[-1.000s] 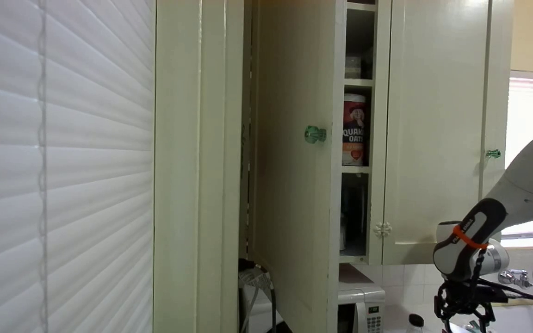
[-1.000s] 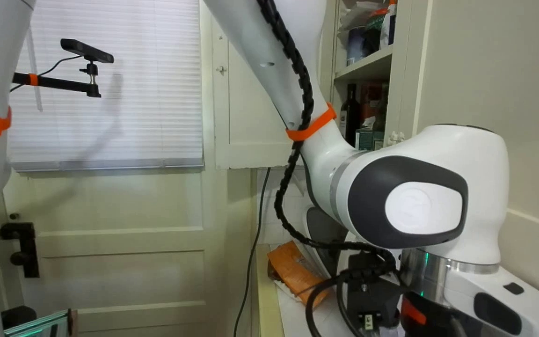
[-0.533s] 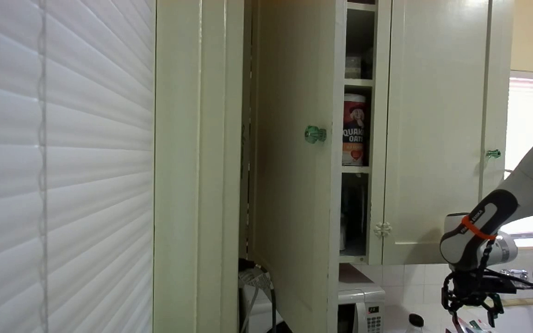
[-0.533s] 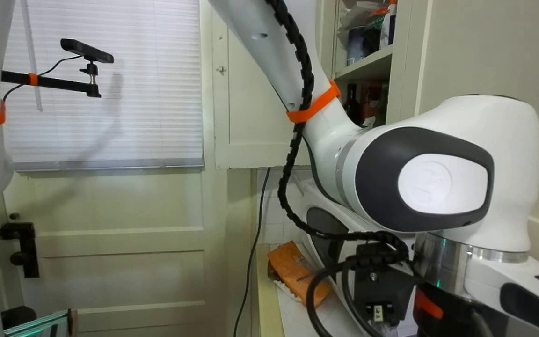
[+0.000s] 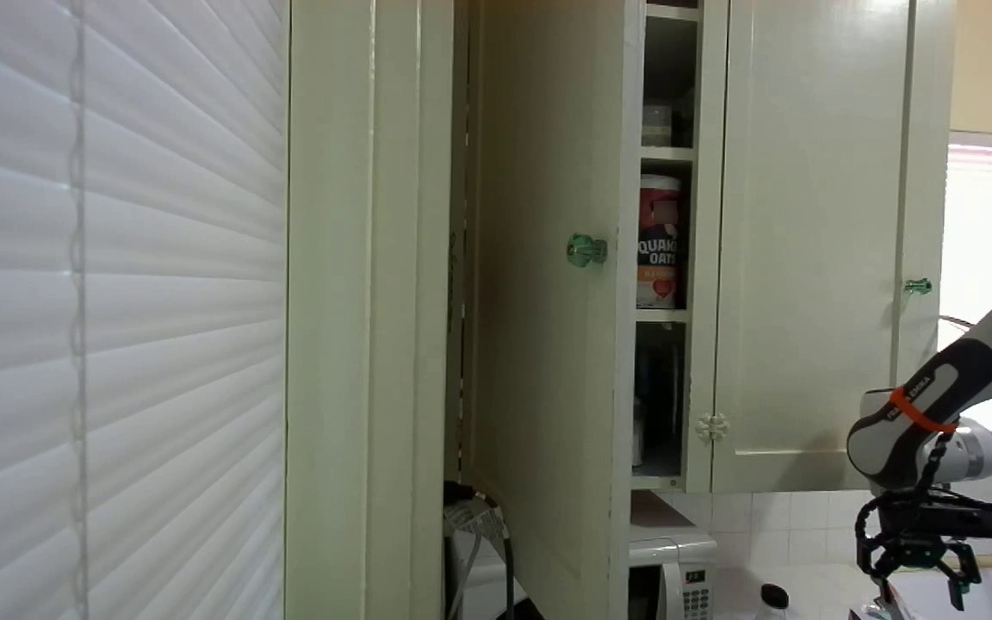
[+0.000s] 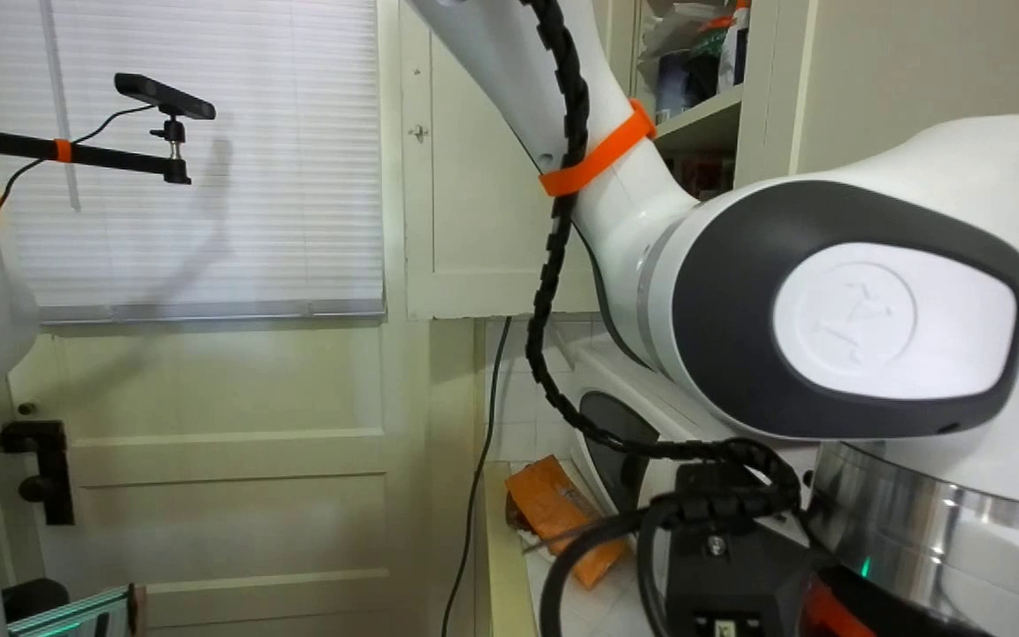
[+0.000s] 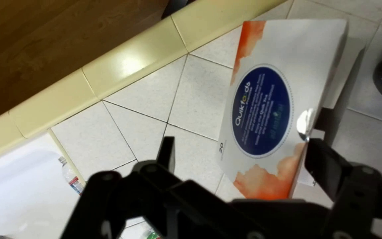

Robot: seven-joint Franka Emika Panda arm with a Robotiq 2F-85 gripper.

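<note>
Now the gripper [image 5: 918, 590] is drawing away from the microwave [image 5: 675, 555], its jaws standing apart, so the Quikfoods box [image 7: 262, 113] is sitting ungripped below them.

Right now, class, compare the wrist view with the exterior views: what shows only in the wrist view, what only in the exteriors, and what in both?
Only the wrist view: the blue Quikfoods label on the box, and the wood floor.
Only the exteriors: in an exterior view, the Quaker Oats canister and microwave; in both exterior views, white blinds.
Shared: the gripper, open, and the yellow counter edge.
</note>
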